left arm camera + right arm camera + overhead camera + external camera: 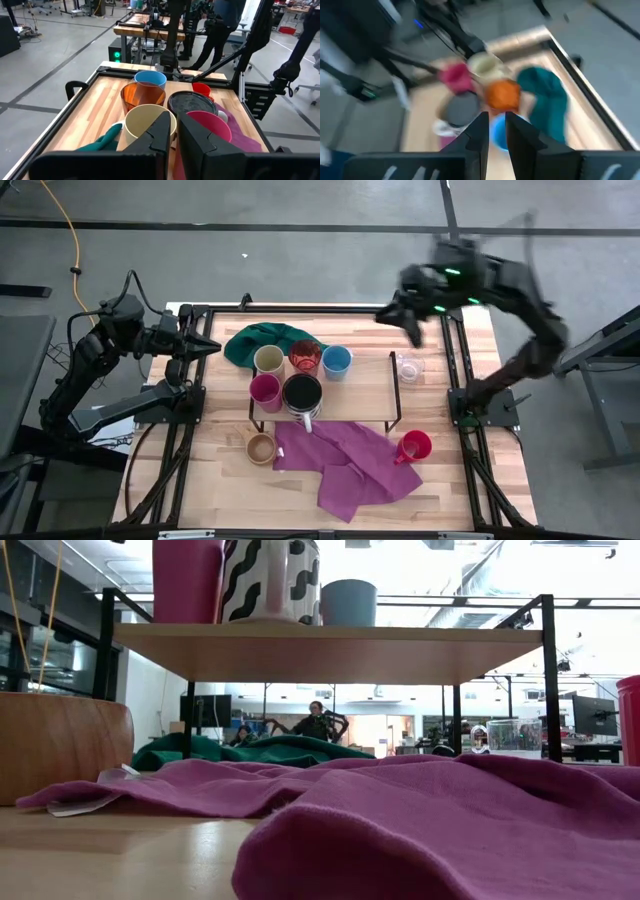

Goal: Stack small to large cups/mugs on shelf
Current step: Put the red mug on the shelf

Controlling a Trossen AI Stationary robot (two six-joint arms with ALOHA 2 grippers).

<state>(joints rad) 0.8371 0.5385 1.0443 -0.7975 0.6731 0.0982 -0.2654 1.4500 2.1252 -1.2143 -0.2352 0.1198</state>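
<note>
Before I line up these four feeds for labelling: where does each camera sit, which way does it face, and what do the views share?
High: overhead, straight down; both arms, left gripper, right gripper, light-wood shelf.
Low: tabletop height, facing across the purple cloth under the shelf; no arm shows.
Left wrist: past its own fingers toward the cream cup.
Right wrist: above, blurred, looking down past its fingers.
Shared: the black-and-white striped mug shows in the high, low and left wrist views.

Grey concrete floor (pixel 300 240) with a yellow cable (pixel 72 240); bright ceiling lights
</note>
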